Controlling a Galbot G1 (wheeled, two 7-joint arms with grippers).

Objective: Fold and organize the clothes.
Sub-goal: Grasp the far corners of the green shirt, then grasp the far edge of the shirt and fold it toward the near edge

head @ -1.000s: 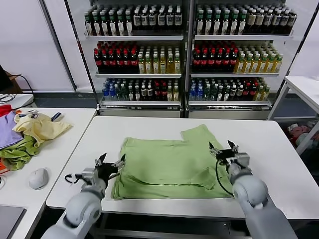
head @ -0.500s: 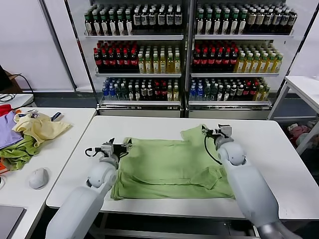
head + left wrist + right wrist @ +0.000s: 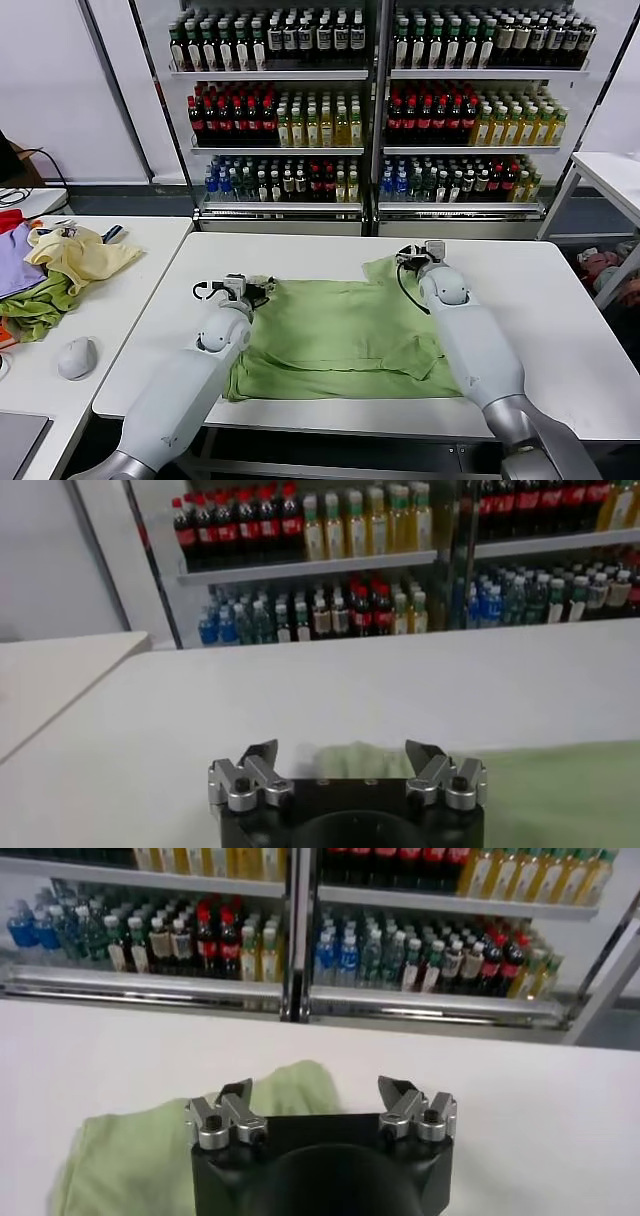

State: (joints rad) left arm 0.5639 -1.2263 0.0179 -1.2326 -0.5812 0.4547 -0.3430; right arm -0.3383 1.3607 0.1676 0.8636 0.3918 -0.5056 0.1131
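Note:
The light green shirt [image 3: 340, 325] lies partly folded on the white table [image 3: 530, 300], its lower part doubled over. My left gripper [image 3: 243, 287] is open at the shirt's far left corner. My right gripper [image 3: 418, 253] is open at the shirt's far right corner. In the left wrist view the open gripper [image 3: 343, 752] sits just before the green cloth edge [image 3: 360, 760]. In the right wrist view the open gripper [image 3: 317, 1090] hovers over the shirt's corner [image 3: 290, 1088]. Neither gripper holds cloth. No printed patch shows.
A side table on the left holds a pale yellow garment [image 3: 80, 255], purple cloth [image 3: 15, 265], darker green cloth [image 3: 40, 310] and a mouse [image 3: 77, 357]. Shelves of bottles [image 3: 370, 110] stand behind the table.
Both arms have reached forward from beside the middle of the shirt to its far corners. Both grippers stay open. The shirt has not moved.

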